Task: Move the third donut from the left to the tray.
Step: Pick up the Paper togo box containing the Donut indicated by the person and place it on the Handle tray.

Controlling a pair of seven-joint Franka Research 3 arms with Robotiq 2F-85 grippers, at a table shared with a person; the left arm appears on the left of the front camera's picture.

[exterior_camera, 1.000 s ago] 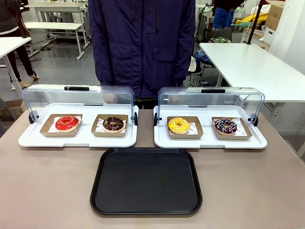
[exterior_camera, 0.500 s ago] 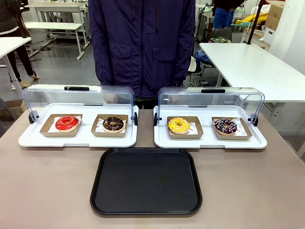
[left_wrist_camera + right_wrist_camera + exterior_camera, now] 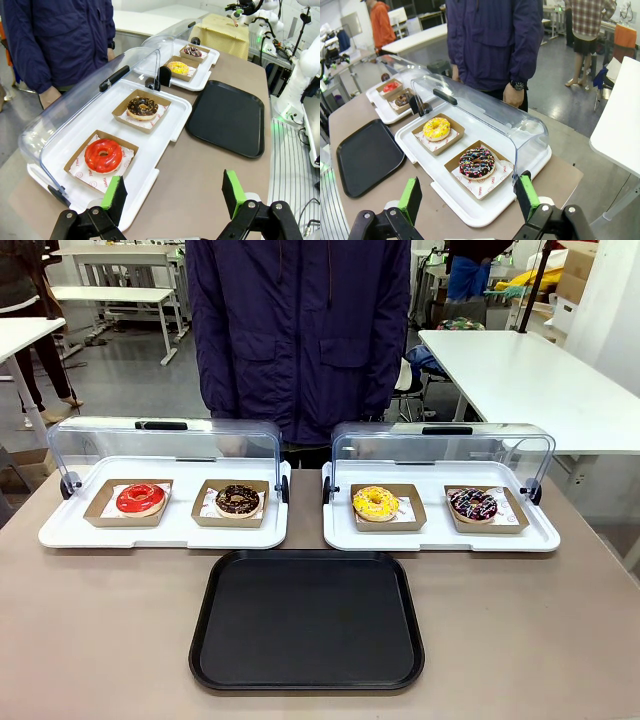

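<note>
**Front view.** 2 white trays, the left white tray (image 3: 60,532) and the right white tray (image 3: 340,537), lie side by side on the table (image 3: 100,640). Their clear domed lids are rolled back and the near sides are open.
- 4 donuts, one per cardboard holder, two per white tray: red donut (image 3: 140,498), chocolate donut (image 3: 238,500), third donut (image 3: 375,503) with yellow icing, sprinkled chocolate donut (image 3: 473,504).
- The third donut sits in the left holder of the right white tray.
- 1 black tray (image 3: 305,620), bare, is centred just in front of the white trays, with a narrow strip of table between.
- Open tabletop lies on both sides of the black tray.
- 1 person (image 3: 300,340) stands at the far edge.

**Left wrist view.** The left gripper (image 3: 174,196) has its fingers spread wide with nothing between them. It hangs near the red donut's end of the left white tray.

**Right wrist view.** The right gripper (image 3: 470,196) has its fingers spread wide and holds nothing. It is short of the near corner of the right white tray. The sprinkled chocolate donut is nearest and the third donut lies just beyond it.
</note>
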